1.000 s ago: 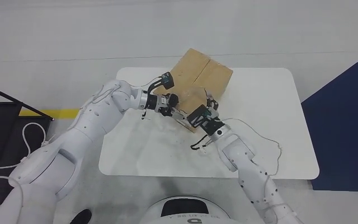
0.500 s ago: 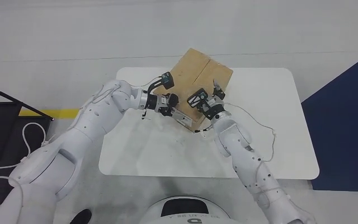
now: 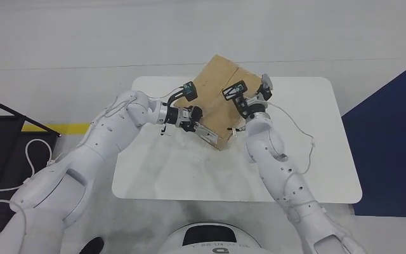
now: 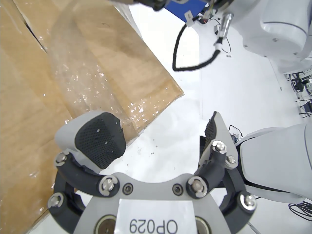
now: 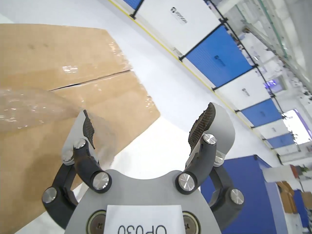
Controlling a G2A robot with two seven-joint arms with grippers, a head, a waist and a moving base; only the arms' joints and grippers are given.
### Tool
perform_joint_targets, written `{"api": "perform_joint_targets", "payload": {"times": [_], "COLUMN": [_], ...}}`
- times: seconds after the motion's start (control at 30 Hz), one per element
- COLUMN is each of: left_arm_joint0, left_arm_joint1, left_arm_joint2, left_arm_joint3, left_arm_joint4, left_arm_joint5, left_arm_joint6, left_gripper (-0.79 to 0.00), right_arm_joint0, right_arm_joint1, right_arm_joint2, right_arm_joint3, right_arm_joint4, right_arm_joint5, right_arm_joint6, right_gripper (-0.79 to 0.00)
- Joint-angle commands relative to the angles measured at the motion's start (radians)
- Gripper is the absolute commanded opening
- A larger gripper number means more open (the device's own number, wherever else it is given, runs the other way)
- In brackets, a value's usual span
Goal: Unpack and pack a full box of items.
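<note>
Left pincer [image 4: 158, 132] is gaping open at the cardboard box's [image 3: 225, 82] corner; right pincer [image 5: 146, 120], likewise open, is touching its glossy, crinkled tape [image 4: 73, 57].

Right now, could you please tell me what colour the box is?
The box is plain brown cardboard, clearest in the top view.
</note>
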Motion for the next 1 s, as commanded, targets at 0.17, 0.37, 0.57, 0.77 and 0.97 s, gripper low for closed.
{"api": "perform_joint_targets", "payload": {"times": [0.17,0.37,0.57,0.77,0.97], "left_arm_joint0": [0.000,0.000,0.000,0.000,0.000], "left_arm_joint1": [0.000,0.000,0.000,0.000,0.000], "left_arm_joint2": [0.000,0.000,0.000,0.000,0.000], "left_arm_joint3": [0.000,0.000,0.000,0.000,0.000], "left_arm_joint4": [0.000,0.000,0.000,0.000,0.000], "left_arm_joint5": [0.000,0.000,0.000,0.000,0.000], "left_arm_joint6": [0.000,0.000,0.000,0.000,0.000], "left_gripper": [0.000,0.000,0.000,0.000,0.000], "right_arm_joint0": [0.162,0.239,0.147,-0.058,-0.073], "right_arm_joint1": [-0.041,-0.078,-0.088,-0.057,-0.040], "right_arm_joint2": [-0.026,-0.056,-0.015,0.173,0.305], "right_arm_joint3": [0.152,0.198,0.014,-0.098,0.040], "right_arm_joint4": [-0.025,0.071,0.372,0.719,1.016], "right_arm_joint5": [0.187,0.305,0.272,-0.050,-0.325], "right_arm_joint6": [0.071,0.022,-0.225,-0.398,-0.369], "right_gripper": [0.000,0.000,0.000,0.000,0.000]}}
